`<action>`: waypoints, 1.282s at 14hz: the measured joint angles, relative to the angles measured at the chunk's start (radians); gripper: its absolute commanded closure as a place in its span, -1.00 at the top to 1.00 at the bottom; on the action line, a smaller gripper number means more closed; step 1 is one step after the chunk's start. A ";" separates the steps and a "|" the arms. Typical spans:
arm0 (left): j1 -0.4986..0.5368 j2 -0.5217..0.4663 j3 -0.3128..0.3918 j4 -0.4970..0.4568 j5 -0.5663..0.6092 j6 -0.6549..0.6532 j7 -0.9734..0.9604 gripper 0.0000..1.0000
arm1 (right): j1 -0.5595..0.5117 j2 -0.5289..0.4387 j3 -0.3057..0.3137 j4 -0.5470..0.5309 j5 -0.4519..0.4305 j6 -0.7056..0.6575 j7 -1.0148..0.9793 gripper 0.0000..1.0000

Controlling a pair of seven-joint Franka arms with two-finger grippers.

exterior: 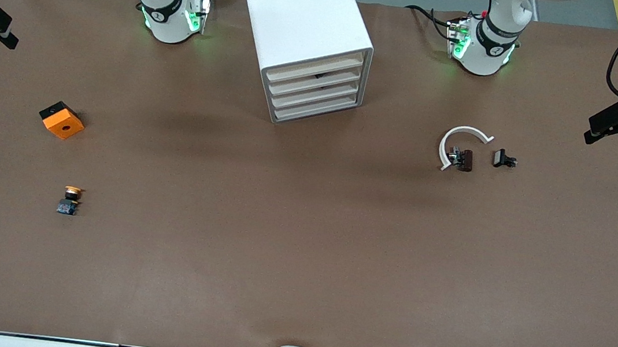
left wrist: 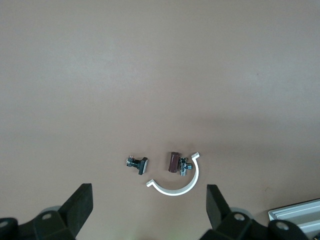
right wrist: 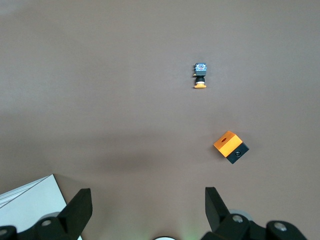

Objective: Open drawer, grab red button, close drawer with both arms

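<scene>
The white cabinet (exterior: 302, 27) stands at the middle of the table between the two arm bases. Its four cream-fronted drawers (exterior: 315, 90) all sit pushed in. The red-capped button is hidden. Both grippers show at the edges of the front view; both arms rise out of it. My left gripper (left wrist: 149, 202) is open and empty, high over the table beside a white C-shaped clip (left wrist: 177, 185). My right gripper (right wrist: 148, 202) is open and empty, high over bare table, with a cabinet corner (right wrist: 27, 200) at its side.
A yellow-orange-capped button (exterior: 70, 200) (right wrist: 200, 76) and an orange cube (exterior: 62, 120) (right wrist: 230, 146) lie toward the right arm's end. The clip (exterior: 460, 141), a brown part (exterior: 466, 160) and a small black part (exterior: 502, 158) lie toward the left arm's end.
</scene>
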 measured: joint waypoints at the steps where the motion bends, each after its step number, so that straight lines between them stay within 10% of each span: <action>1: 0.000 0.000 0.000 0.000 0.000 0.000 0.000 1.00 | 0.000 0.000 0.000 0.000 0.000 0.000 0.000 1.00; 18: -0.003 0.203 -0.018 -0.038 -0.021 0.002 -0.023 1.00 | -0.002 0.000 -0.003 -0.001 0.000 0.001 0.000 1.00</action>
